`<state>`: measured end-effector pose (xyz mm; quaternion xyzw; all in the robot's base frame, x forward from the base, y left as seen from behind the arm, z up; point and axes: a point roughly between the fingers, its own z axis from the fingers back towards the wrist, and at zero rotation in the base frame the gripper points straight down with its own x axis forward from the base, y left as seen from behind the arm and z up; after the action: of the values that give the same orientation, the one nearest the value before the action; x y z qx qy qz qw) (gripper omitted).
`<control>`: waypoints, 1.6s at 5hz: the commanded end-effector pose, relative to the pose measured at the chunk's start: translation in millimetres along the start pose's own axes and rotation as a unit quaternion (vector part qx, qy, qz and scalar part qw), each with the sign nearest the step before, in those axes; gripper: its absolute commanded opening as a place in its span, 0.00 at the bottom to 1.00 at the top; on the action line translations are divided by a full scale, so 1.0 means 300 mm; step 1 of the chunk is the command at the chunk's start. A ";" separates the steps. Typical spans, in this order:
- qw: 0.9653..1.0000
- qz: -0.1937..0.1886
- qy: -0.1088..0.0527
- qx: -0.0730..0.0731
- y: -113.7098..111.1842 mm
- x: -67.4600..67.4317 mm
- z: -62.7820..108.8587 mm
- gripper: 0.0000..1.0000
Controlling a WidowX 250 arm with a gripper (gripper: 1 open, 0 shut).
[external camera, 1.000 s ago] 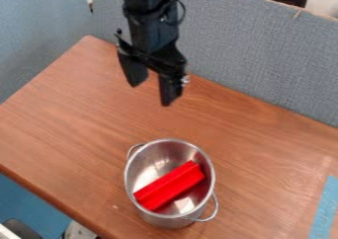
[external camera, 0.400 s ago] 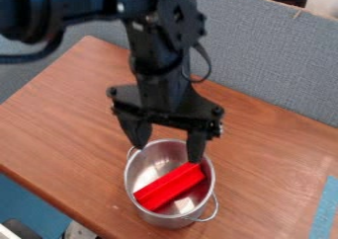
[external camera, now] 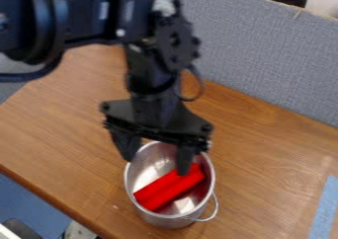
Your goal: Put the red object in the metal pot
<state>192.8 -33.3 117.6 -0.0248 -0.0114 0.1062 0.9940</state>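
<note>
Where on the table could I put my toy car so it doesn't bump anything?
The wooden table is bare along its left side, left of the metal pot. The back right, below the blue wall, is bare too. It is crowded near the front: the open end effector hangs over the pot with the red object inside.

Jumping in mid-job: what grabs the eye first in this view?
The red object lies tilted inside the metal pot near the front edge of the wooden table. Right above the pot hangs the black gripper, jaws spread wide, holding nothing.
</note>
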 end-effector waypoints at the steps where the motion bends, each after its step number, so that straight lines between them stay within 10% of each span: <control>1: 1.000 0.015 -0.011 0.011 0.108 -0.001 -0.011 1.00; 3: 0.999 -0.002 -0.009 0.032 0.271 0.071 -0.201 1.00; 5: 0.995 0.087 -0.049 0.008 0.282 0.129 -0.399 1.00; 6: 0.989 0.129 -0.062 0.019 0.251 0.174 -0.503 1.00; 8: 0.977 0.175 -0.120 -0.006 0.389 0.157 -0.465 1.00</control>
<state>217.4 81.4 -29.9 -0.0215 -0.1197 0.2738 0.9541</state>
